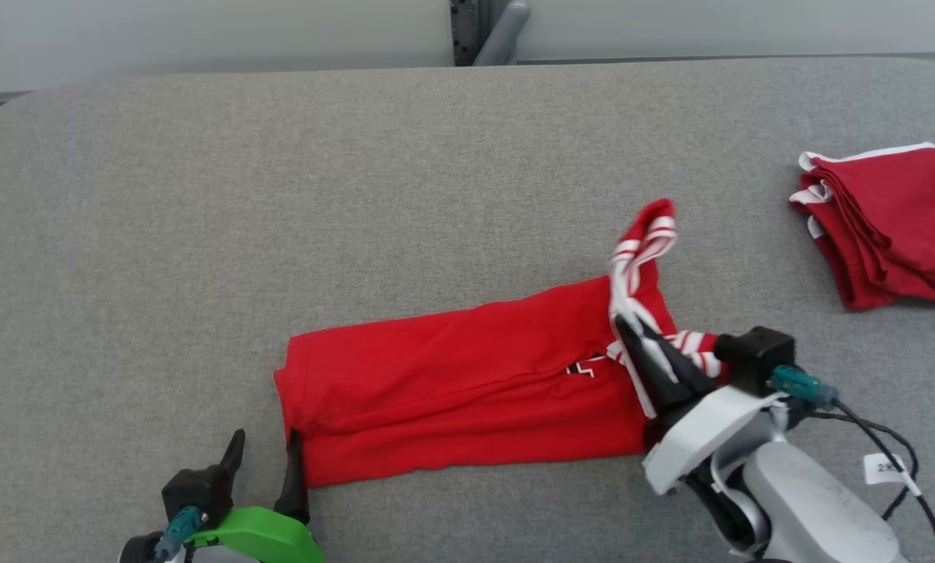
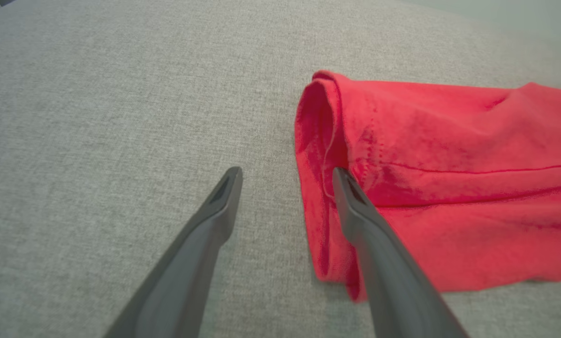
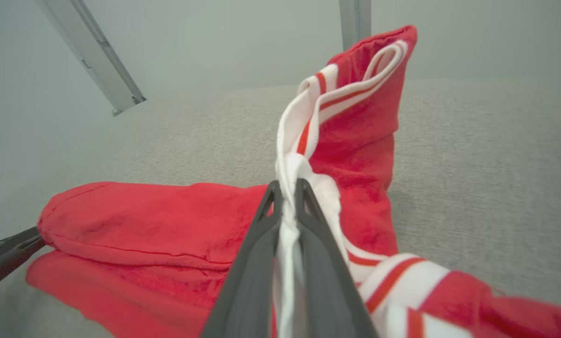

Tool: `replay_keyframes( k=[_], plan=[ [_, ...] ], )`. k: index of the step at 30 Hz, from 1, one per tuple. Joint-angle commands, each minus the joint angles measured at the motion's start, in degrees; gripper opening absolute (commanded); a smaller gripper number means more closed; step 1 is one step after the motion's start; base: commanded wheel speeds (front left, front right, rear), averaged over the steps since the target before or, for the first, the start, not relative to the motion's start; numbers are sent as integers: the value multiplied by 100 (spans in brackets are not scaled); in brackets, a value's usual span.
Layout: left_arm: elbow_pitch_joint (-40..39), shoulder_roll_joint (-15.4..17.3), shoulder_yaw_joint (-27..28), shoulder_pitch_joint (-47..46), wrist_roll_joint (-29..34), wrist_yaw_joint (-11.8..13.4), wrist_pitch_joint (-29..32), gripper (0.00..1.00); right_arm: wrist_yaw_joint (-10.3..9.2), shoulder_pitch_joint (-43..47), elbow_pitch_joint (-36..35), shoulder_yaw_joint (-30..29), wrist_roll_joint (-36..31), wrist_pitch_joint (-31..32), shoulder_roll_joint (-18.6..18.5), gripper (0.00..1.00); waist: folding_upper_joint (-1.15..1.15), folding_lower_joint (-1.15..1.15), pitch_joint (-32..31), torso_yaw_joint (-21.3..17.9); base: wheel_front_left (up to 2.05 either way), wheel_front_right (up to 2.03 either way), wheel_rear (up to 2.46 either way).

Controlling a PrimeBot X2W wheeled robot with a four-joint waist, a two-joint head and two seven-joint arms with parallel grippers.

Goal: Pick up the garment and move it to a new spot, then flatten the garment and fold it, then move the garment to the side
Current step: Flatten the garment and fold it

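A red garment [image 1: 452, 383] with white-and-red striped trim lies folded lengthwise across the middle of the grey table [image 1: 280, 195]. My right gripper [image 1: 628, 327] is shut on its white striped collar edge at the right end, and a sleeve stands up above the fingers [image 3: 304, 206]. In the right wrist view the garment [image 3: 168, 220] stretches away to the left. My left gripper [image 1: 268, 442] stands open at the garment's lower left corner. In the left wrist view, one of the fingers [image 2: 355, 206] lies over the cloth's edge [image 2: 449, 164] and the other rests over bare table.
A second red garment [image 1: 890, 227] lies folded at the table's right edge. A grey post [image 1: 491, 31] rises behind the table's far edge. A cable with a white tag [image 1: 886, 467] hangs from my right wrist.
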Motion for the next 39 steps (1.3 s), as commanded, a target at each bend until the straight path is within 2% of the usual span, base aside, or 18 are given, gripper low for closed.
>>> replay_keyframes(
  k=[1,7,15,22,23,24,29,34,39],
  plan=[
    [-1,30,-66,-66,-71,-20,2,100,-2,-70,-112,208,48,63,29,0,0,0,6,106,0,0,0],
    [-25,30,-438,-114,-237,23,3,100,-2,-465,-139,1106,160,316,270,0,0,0,71,575,0,0,0],
    [-15,29,-793,-151,-474,102,2,100,-2,-1183,615,2029,240,397,522,0,0,0,193,1427,0,0,0],
    [-45,24,-937,-62,-568,184,3,100,-2,-1627,1360,2558,484,256,815,0,0,0,201,1840,0,0,0],
    [-41,24,-942,-48,-579,194,3,100,-2,-1675,1457,2588,559,226,851,43,0,0,200,1852,0,0,0],
    [-36,24,-940,-36,-575,199,2,100,-2,-1724,1503,2619,622,173,898,100,0,0,197,1856,0,0,0],
    [-51,21,-838,-17,-589,257,2,100,-2,-1943,1420,2412,905,-92,922,100,0,0,184,1650,0,0,0],
    [-108,24,-746,-64,-530,245,2,100,-2,-1604,731,1390,809,-119,589,100,0,0,171,1337,0,0,0],
    [-103,26,-669,-96,-469,213,3,100,-2,-1013,447,842,590,-119,252,100,0,0,132,1090,0,0,0]
  ],
)
